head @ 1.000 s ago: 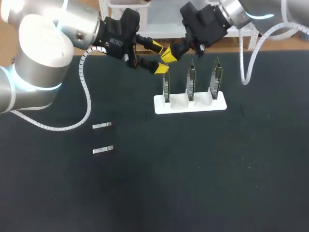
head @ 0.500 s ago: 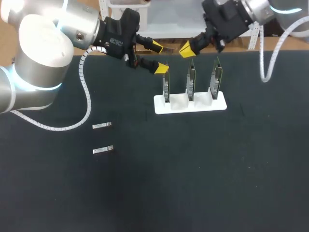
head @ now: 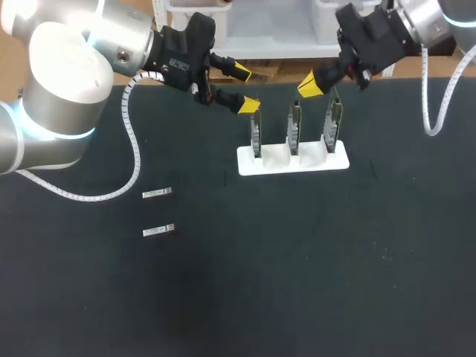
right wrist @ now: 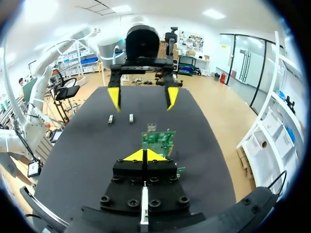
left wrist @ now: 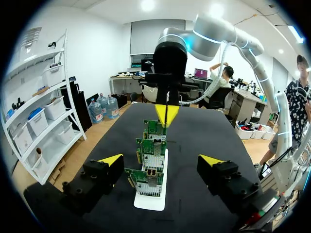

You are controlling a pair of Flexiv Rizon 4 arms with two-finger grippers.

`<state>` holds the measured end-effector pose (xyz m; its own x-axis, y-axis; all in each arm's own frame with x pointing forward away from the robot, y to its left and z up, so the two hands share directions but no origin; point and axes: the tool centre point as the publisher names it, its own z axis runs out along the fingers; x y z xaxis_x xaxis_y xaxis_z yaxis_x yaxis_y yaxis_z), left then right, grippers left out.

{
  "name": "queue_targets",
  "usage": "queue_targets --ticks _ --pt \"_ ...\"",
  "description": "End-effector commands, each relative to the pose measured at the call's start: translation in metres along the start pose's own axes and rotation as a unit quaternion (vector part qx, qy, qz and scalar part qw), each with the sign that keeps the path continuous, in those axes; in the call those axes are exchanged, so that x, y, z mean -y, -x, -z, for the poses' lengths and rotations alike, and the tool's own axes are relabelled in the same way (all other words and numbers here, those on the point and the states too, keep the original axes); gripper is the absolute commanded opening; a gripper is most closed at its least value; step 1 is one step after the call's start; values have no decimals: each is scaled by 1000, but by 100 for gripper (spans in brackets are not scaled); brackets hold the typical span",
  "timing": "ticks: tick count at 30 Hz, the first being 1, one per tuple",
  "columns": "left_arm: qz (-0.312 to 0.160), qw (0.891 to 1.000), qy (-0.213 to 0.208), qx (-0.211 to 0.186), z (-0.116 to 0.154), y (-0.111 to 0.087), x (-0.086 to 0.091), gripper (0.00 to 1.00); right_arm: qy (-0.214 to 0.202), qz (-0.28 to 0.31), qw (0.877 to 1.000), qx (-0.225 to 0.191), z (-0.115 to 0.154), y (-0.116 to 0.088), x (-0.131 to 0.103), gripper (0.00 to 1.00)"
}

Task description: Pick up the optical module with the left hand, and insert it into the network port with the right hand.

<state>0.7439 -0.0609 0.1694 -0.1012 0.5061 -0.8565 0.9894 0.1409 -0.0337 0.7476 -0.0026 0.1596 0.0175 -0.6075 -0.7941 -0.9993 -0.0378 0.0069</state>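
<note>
Two small silver optical modules [head: 157, 193] [head: 158, 230] lie flat on the dark table at the left, apart from both grippers; the right wrist view shows them [right wrist: 111, 119] [right wrist: 131, 118] beyond the cards. Three green network cards [head: 256, 134] [head: 295, 123] [head: 332, 119] stand upright in a white holder [head: 275, 165]. My left gripper [head: 246, 88] hovers open and empty just left of the left card, with the row of cards [left wrist: 151, 155] ahead of it. My right gripper [head: 310, 84] is shut with nothing in it, above the gap between the middle and right cards.
The white holder [left wrist: 150, 201] stands near the table's far edge. Dark table surface stretches in front of the holder and to its right.
My right gripper has drawn away from the left gripper, moving right from beside the left card to above the right-hand cards. The left arm has stayed still.
</note>
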Motion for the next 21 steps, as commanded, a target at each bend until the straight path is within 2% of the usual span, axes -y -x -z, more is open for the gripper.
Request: queue_targets --ticks 1,21 --pt "1 1000 0 -3 -1 1 -1 100 2 -1 1000 1 -4 -2 4 0" --pt "1 1000 0 -3 -1 1 -1 100 15 5 1000 -4 2 -10 10 0"
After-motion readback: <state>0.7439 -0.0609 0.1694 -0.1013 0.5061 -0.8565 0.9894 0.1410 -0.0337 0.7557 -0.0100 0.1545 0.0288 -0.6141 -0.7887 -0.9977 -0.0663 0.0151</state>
